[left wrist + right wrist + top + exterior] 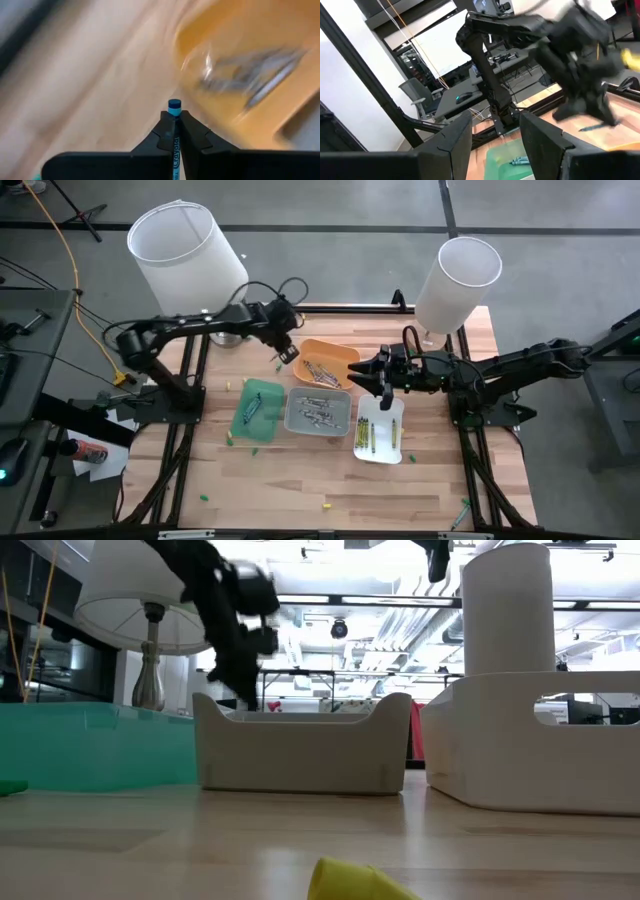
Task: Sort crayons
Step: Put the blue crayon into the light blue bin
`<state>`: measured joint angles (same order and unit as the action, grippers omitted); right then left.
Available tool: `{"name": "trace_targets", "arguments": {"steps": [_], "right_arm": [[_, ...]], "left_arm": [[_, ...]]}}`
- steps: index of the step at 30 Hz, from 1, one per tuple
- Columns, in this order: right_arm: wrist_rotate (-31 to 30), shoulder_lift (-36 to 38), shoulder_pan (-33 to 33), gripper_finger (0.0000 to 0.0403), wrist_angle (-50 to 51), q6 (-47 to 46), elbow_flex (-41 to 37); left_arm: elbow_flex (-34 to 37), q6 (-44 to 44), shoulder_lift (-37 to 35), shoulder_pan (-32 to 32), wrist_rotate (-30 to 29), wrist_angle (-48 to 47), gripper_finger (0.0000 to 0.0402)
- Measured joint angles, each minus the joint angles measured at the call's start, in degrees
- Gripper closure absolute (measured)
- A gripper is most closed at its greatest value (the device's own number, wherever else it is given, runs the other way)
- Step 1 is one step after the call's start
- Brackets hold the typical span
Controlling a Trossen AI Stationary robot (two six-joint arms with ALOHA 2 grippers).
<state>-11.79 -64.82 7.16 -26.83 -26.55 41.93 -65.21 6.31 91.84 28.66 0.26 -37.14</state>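
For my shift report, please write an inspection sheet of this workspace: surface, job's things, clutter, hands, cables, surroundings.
Surface: wooden table, bare at the near side.
Job's things: loose crayons on the wood; grey ones in the orange tray and grey tray; some in the green tray and white tray.
Clutter: a red can and white papers at the left, beside the table.
Hands: left hand shut on a blue crayon, beside the orange tray; right hand open, over the white tray.
Cables: orange cable on the floor, left.
Surroundings: two lamps, office room behind.
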Motion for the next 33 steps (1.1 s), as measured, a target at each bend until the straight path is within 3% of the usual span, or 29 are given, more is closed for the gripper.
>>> {"name": "trace_targets", "arguments": {"steps": [13, 25, 28, 33], "right_arm": [[0.8, 0.0, 0.0, 0.0242, -0.4, -0.4, 0.0], [0.8, 0.0, 0.0, 0.0242, -0.4, -0.4, 0.0], [0.8, 0.0, 0.0, 0.0242, -0.3, -0.4, 0.0], [0.8, 0.0, 0.0, 0.0242, 0.1, -0.5, 0.0]], "left_arm": [[-0.1, -3.4, -21.2, -19.4, -0.8, 23.8, 0.0402], [-0.1, -5.0, -27.1, -35.5, -9.7, 29.2, 0.0401], [3.4, -4.9, -27.5, -37.1, -10.0, 36.1, 0.0401], [15.6, -0.5, -31.1, -37.4, -9.9, 53.4, 0.0401]]}}
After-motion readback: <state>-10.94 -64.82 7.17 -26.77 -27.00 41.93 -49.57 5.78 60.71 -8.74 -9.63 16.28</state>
